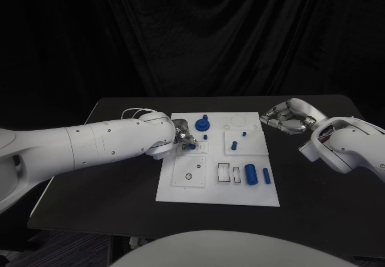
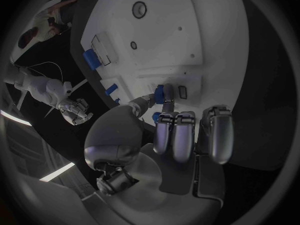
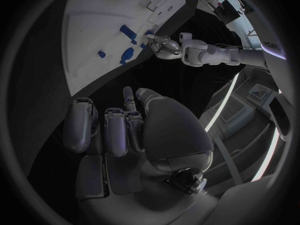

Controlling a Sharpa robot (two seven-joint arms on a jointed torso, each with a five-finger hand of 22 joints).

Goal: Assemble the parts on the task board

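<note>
The white task board (image 1: 181,186) lies mid-table. My left hand (image 1: 178,135) reaches over its left half and pinches a small blue part (image 2: 160,93) between thumb and a finger, low over a slot on the board (image 2: 187,40). Other blue parts on the board: a round knob (image 1: 202,123), a short peg (image 1: 233,146), a thick cylinder (image 1: 250,173) and a slim pin (image 1: 266,176). My right hand (image 1: 286,119) hovers off the board's far right corner, fingers curled in with nothing in them (image 3: 122,127).
Rectangular slots (image 1: 225,172) and a round hole (image 1: 188,177) mark the board's near part. Black table (image 1: 321,194) surrounds the board on all sides. In the right wrist view the left hand (image 3: 164,46) shows at the board's (image 3: 94,40) edge.
</note>
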